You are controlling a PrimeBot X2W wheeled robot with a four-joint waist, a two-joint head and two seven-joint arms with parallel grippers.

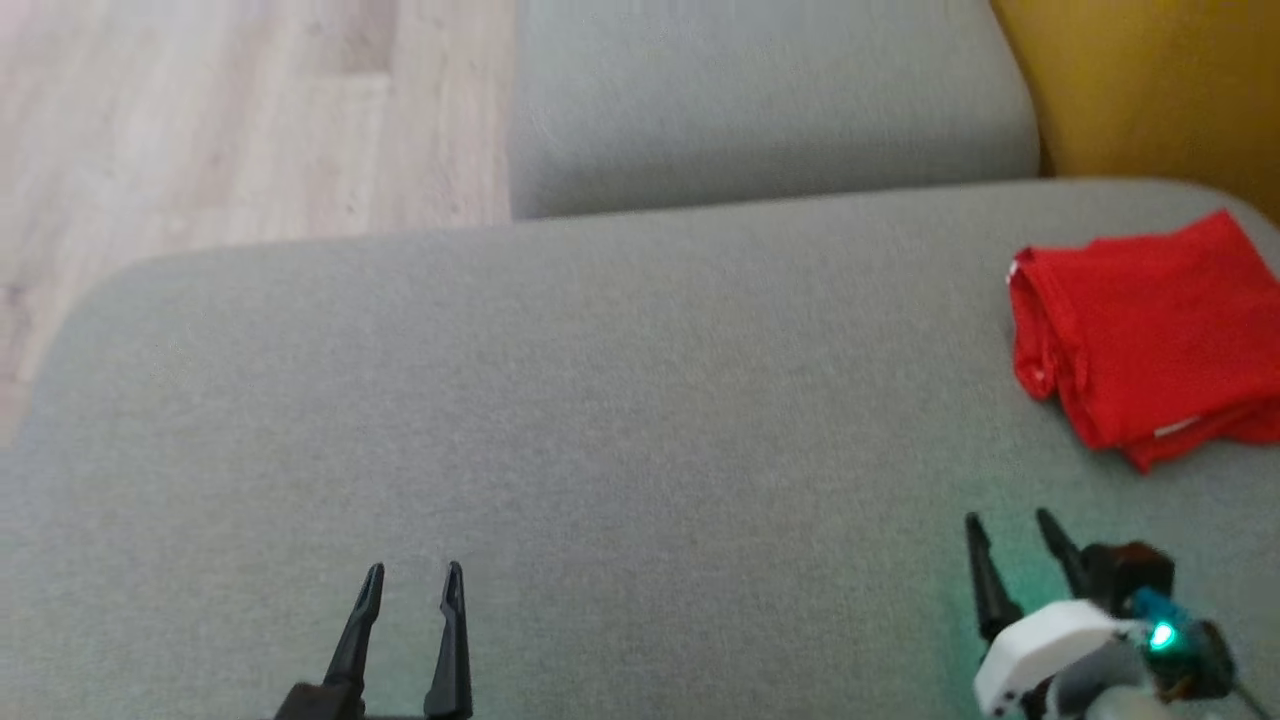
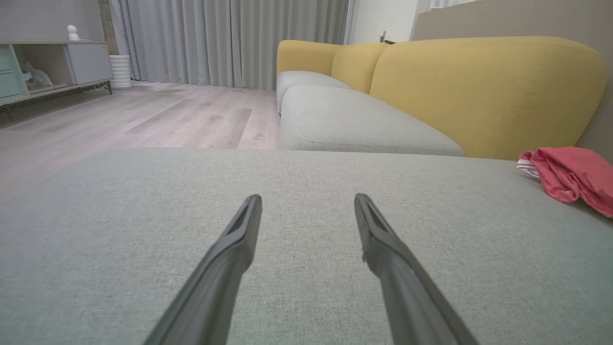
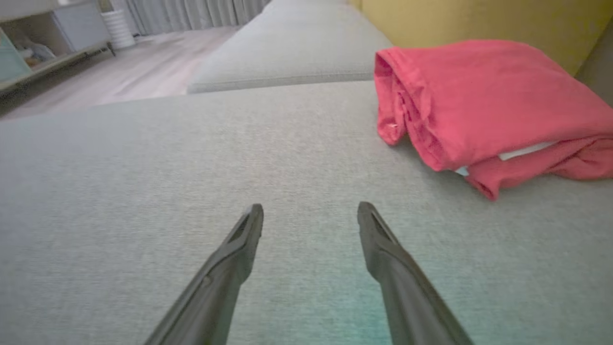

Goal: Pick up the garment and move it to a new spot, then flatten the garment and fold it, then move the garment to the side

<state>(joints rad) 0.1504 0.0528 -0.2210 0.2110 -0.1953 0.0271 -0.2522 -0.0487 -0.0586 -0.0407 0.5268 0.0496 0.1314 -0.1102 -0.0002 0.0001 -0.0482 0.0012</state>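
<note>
A red garment (image 1: 1145, 335) lies folded into a thick stack at the right edge of the grey sofa cushion (image 1: 560, 420). A bit of white shows between its layers (image 3: 522, 152). My right gripper (image 1: 1008, 528) stands open just in front of it and a little to the left, with nothing between its fingers (image 3: 310, 211). My left gripper (image 1: 414, 578) is open too, low over the bare cushion at the lower left (image 2: 308, 201). In the left wrist view the garment (image 2: 572, 177) sits far off to the right.
A second grey seat cushion (image 1: 770, 100) adjoins at the back. The yellow backrest (image 1: 1150, 90) rises at the right, close behind the garment. Wooden floor (image 1: 220, 120) lies beyond the cushion's left and far edges. A low cabinet (image 2: 52, 67) and curtains (image 2: 230, 38) stand across the room.
</note>
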